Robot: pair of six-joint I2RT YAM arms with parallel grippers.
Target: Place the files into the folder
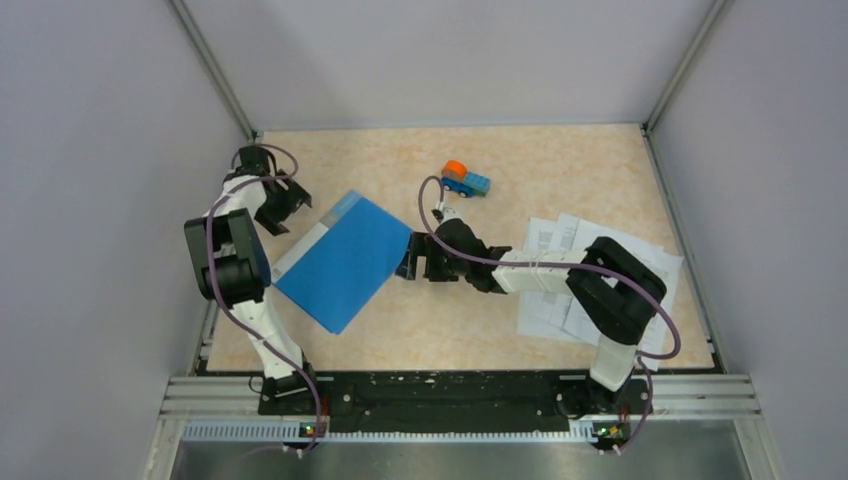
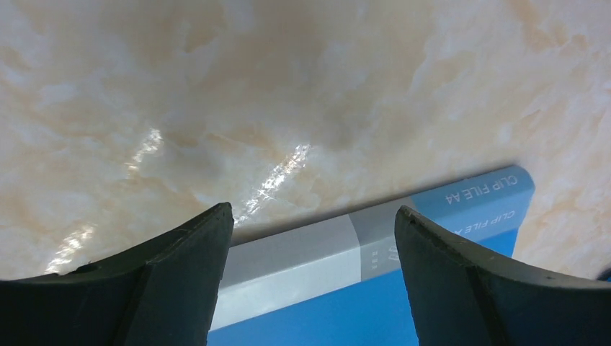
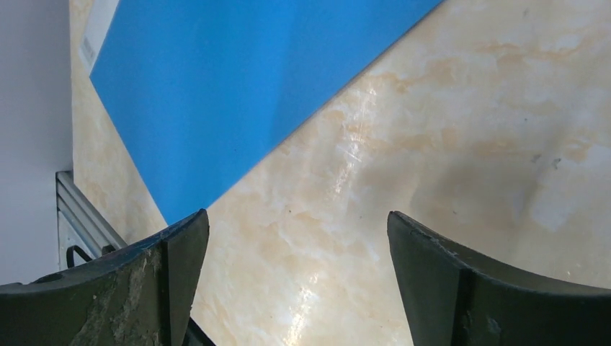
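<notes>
The blue folder [image 1: 345, 262] lies closed and flat on the table, left of centre, its pale spine strip [image 1: 312, 232] on its far-left edge. The white printed files [image 1: 560, 255] lie spread at the right, partly under my right arm. My left gripper [image 1: 283, 207] is open and empty beside the spine; the left wrist view shows the spine [image 2: 310, 249] between its fingers. My right gripper [image 1: 406, 259] is open and empty, just off the folder's right corner. The right wrist view shows the blue cover [image 3: 238, 79] ahead and bare table between the fingers.
A small blue-and-orange toy truck [image 1: 464, 179] stands at the back, right of centre. Grey walls close in the table on the left, back and right. A metal rail [image 1: 450, 392] runs along the near edge.
</notes>
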